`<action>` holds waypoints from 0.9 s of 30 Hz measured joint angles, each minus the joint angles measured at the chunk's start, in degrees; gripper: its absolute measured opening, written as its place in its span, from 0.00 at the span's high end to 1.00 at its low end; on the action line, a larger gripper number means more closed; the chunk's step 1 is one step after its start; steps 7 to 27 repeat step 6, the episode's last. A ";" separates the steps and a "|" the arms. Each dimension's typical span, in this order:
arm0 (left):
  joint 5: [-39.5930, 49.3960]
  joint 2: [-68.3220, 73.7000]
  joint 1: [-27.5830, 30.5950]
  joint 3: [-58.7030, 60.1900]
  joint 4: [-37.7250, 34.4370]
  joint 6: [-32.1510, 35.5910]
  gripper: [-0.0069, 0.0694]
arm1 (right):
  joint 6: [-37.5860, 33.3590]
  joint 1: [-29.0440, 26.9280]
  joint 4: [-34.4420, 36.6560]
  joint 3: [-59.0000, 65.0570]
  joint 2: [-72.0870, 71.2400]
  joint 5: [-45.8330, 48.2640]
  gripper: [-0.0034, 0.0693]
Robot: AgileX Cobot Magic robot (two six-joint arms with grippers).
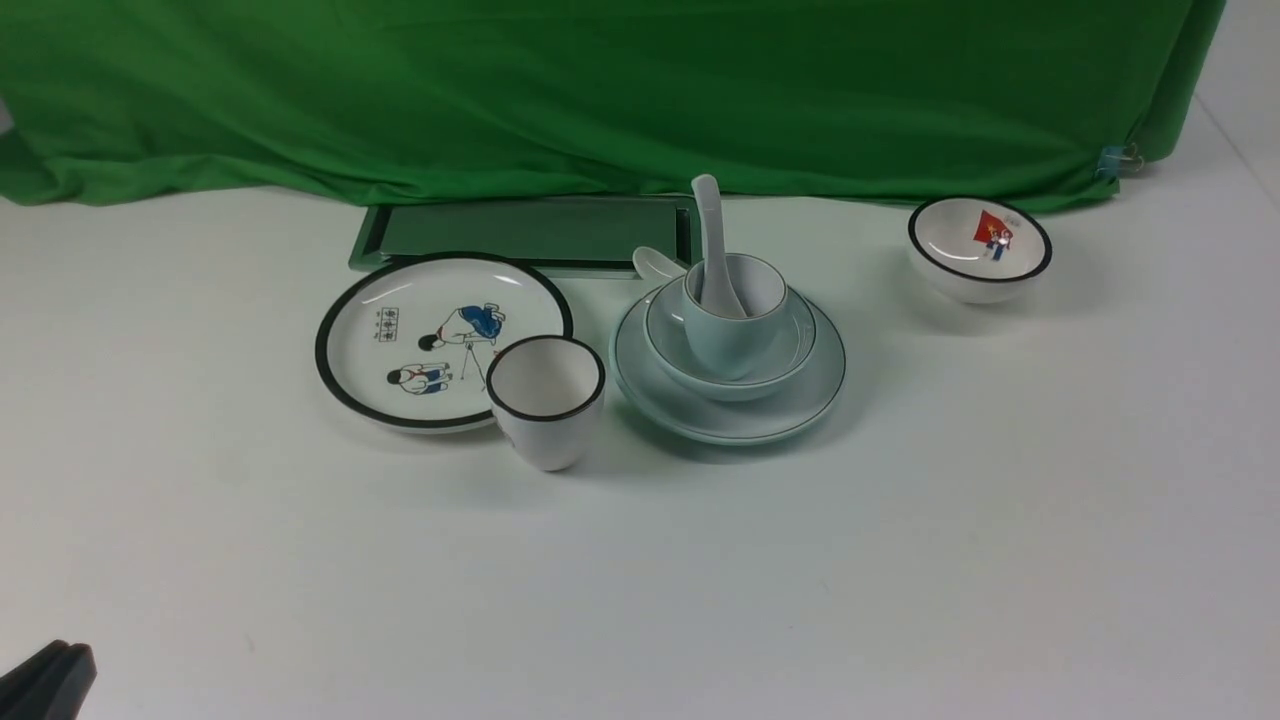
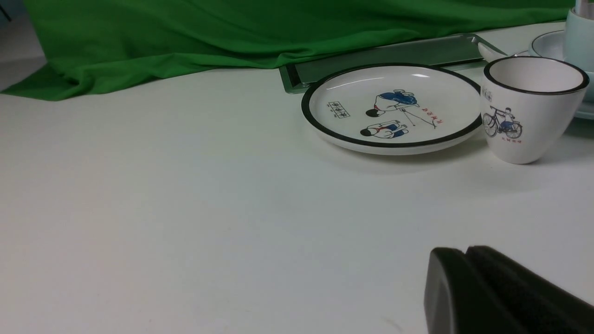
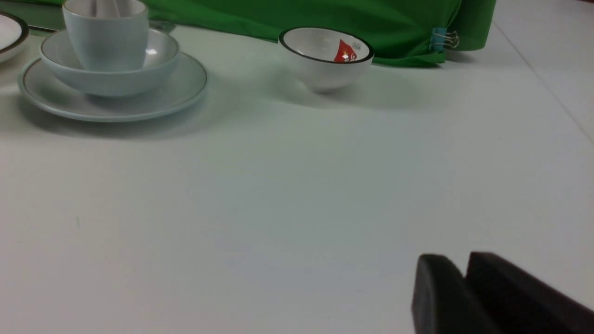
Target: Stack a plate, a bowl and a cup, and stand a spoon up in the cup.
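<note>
Four pale pieces in one stack: spoon [image 1: 712, 240] in cup [image 1: 728, 335], cup in bowl [image 1: 690, 365], bowl on plate [image 1: 730, 425]

The spoon leans inside the upright cup, scoop down, handle above the rim. Behind the stack, another white spoon [image 1: 655, 264] shows partly. To the left stand the black-rimmed cup [image 1: 550, 440] and the cartoon plate [image 1: 360, 350], before a green tray [image 1: 530, 232]; to the right, the black-rimmed bowl [image 1: 975, 280] has a red picture inside.

Only the left wrist view shows a bicycle picture [image 2: 503, 123] on the black-rimmed cup's outside. The front view shows the spoon's full handle, which both wrist views cut off. The left gripper [image 2: 465, 250] is closed on nothing; the right gripper [image 3: 459, 260], outside the front view, has its fingertips slightly parted, holding nothing.
</note>
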 joint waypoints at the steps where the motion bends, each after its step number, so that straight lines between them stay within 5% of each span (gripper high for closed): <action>1: 0.00 0.00 0.00 0.00 0.00 0.00 0.95 | 0.00 0.00 0.00 0.00 0.00 0.00 0.78; 27: 0.00 0.00 0.00 0.00 0.00 0.00 0.95 | 0.00 0.00 0.00 0.00 0.00 0.00 0.76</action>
